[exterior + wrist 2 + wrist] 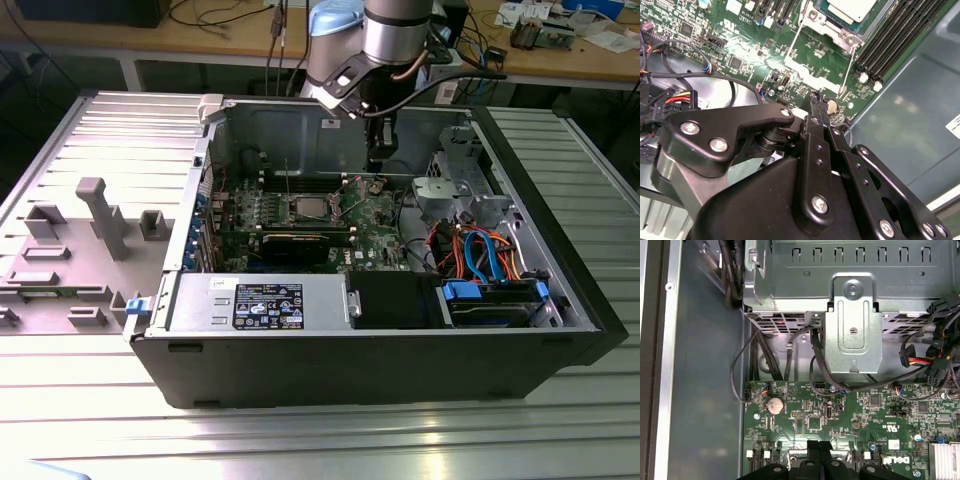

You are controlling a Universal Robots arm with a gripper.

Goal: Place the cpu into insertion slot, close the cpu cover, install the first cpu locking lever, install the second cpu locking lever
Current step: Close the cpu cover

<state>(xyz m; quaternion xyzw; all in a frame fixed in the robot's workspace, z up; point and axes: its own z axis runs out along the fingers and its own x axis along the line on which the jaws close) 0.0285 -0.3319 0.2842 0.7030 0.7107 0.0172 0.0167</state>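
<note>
One cpu, well apart from closed fingers

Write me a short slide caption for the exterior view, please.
The gripper hangs over the green motherboard in an open computer case, to the exterior view's right of the cpu.

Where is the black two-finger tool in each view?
Exterior view: black two-finger tool hangs above the green motherboard, to the exterior view's right of the silver-topped cpu.
Second wrist view: its tip is beside the round silver coin battery.
First wrist view: tip over the board, battery apart.
Shared landmark: the motherboard.
</note>
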